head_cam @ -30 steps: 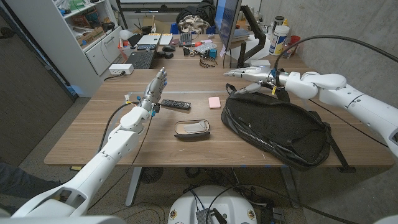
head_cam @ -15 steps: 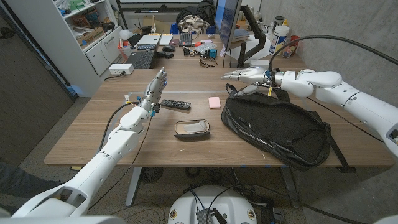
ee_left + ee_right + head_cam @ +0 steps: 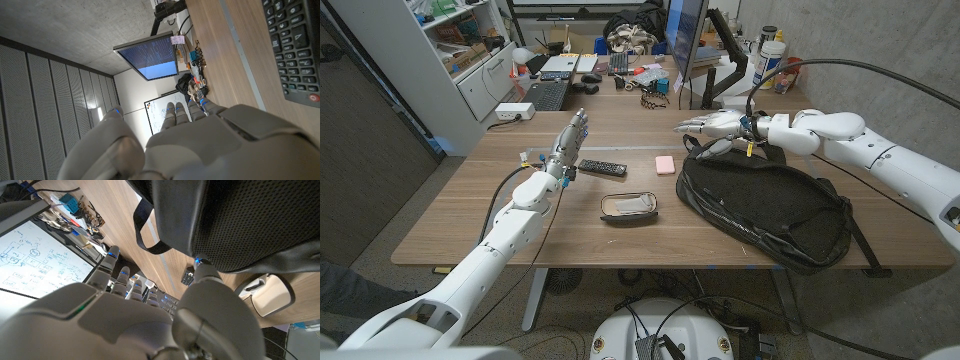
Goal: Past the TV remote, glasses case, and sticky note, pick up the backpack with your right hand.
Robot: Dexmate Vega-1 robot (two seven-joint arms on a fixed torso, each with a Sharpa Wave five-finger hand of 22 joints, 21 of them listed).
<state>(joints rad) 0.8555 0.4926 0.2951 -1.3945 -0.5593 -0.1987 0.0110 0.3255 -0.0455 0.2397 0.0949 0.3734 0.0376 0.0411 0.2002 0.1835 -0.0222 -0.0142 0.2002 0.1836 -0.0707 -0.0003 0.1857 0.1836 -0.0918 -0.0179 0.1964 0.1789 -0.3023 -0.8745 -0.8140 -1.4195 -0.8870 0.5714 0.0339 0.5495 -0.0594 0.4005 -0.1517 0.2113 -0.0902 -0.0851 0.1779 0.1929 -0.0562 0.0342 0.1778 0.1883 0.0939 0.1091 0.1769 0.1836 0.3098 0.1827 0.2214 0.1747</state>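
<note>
Just above the backpack's [image 3: 765,205] far end, the right hand [image 3: 715,125] is held open and empty; the bag stretches toward the counter's [image 3: 470,215] near right edge.

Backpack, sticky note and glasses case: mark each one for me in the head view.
backpack [image 3: 770,205], head view, middle of its black body.
sticky note [image 3: 665,164], head view, centre of the pink pad.
glasses case [image 3: 628,207], head view, middle of the case.

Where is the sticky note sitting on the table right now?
In the head view the pink sticky note lies near the table's middle, between the TV remote on its left and the black backpack on its right.
</note>
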